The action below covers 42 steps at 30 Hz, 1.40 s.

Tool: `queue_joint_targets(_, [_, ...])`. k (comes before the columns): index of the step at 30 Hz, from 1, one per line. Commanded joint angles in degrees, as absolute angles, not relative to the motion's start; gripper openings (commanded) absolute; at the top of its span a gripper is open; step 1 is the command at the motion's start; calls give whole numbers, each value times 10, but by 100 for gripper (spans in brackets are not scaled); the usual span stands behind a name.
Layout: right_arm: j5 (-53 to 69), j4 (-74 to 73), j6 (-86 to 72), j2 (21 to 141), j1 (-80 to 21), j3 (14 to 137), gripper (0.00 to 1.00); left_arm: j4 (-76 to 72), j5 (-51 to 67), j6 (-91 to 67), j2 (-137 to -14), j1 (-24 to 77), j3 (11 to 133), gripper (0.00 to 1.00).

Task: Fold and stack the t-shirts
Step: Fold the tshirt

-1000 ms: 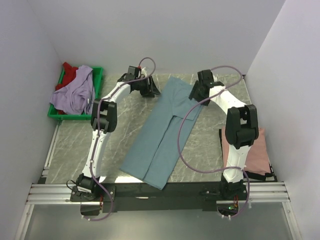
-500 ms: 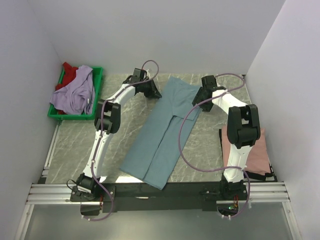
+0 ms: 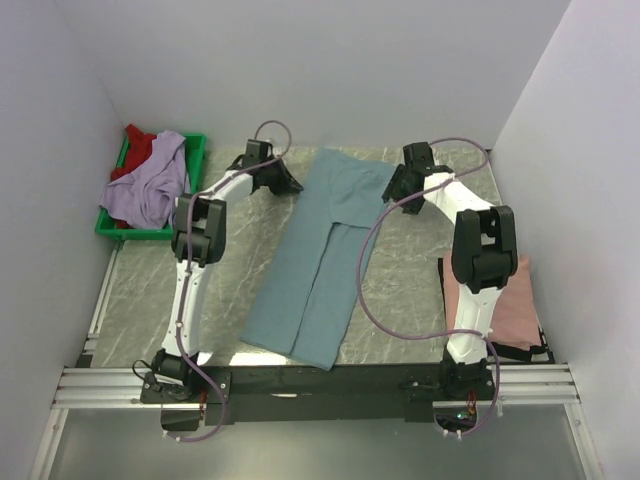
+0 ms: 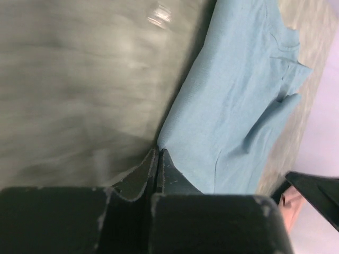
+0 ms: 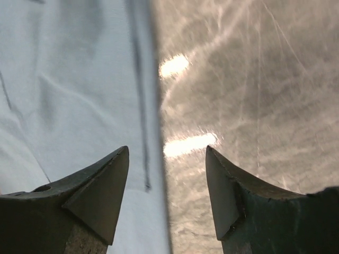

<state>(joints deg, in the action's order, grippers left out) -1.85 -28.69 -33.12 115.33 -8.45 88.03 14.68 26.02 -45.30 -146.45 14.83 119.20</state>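
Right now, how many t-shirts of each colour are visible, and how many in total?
grey-blue t-shirt: 1
salmon pink t-shirt: 1
lavender t-shirt: 1
red t-shirt: 1
Total: 4

A green plastic tray is sitting at the far left corner of the desk, close against the left wall. The desk's grey marbled top is catching bright patches of light in the right wrist view and is appearing blurred in the left wrist view. Pale walls are enclosing the desk on three sides. Silver aluminium rails are running along its near edge.
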Motion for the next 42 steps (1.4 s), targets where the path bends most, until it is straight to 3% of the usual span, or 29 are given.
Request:
queue_joint_targets(1, [-17, -290, -321, 1169, -81, 918, 67, 120, 199, -472, -1407, 120, 1140, 0])
queue_joint_targets(10, [10, -293, -301, 1183, -87, 944, 67, 70, 100, -523, -1276, 74, 944, 0])
queue_joint_targets(15, [12, -296, -288, 1166, -101, 934, 67, 55, 99, -525, -1238, 55, 903, 1])
queue_joint_targets(17, [14, -293, -290, 1141, -105, 908, 67, 61, 112, -500, -1240, 54, 913, 15])
queue_joint_targets(18, [14, -288, -293, 1128, -108, 895, 67, 66, 122, -489, -1239, 54, 922, 34])
queue_joint_targets(21, [30, -272, -304, 1068, -119, 832, 67, 97, 113, -460, -1202, 54, 922, 55])
queue_joint_targets(24, [44, -253, -321, 992, -141, 755, 67, 140, 69, -452, -1129, 54, 895, 60])
queue_joint_targets(28, [75, -228, -349, 884, -181, 632, 66, 225, -18, -455, -1014, 54, 798, 57])
queue_joint_targets(31, [123, -201, -382, 784, -224, 514, 60, 266, -51, -469, -906, 54, 695, 47])
queue_joint_targets(37, [211, -150, -459, 618, -322, 345, 50, 305, -6, -454, -682, 67, 500, 31])
queue_joint_targets(42, [214, -111, -528, 585, -409, 298, 46, 342, 55, -478, -559, 145, 406, 22])
